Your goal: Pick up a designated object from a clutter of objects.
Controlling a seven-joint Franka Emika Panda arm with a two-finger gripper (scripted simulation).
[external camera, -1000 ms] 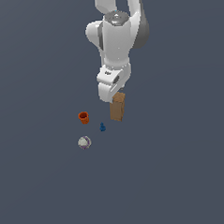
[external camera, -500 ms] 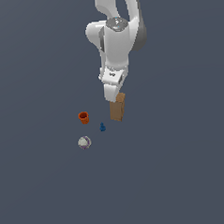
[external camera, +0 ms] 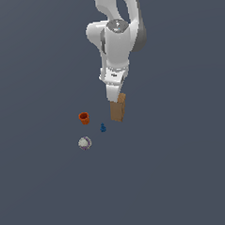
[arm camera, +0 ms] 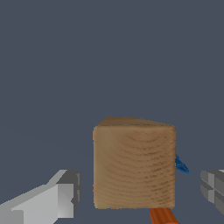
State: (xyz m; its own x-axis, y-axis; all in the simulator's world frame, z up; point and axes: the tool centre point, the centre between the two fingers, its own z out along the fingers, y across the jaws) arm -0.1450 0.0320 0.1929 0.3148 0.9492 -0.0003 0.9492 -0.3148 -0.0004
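Brown box now sits between the spread fingers of the gripper, which has descended, ready to close.

The brown box looks like matt, grained wood; the arm is smooth, glossy white plastic; the floor is flat matt grey.

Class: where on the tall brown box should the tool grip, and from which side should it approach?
Grip the brown box near its top, across its two flat side faces, coming straight down from above. It stands upright, and the open tool already straddles it, one finger on each side.
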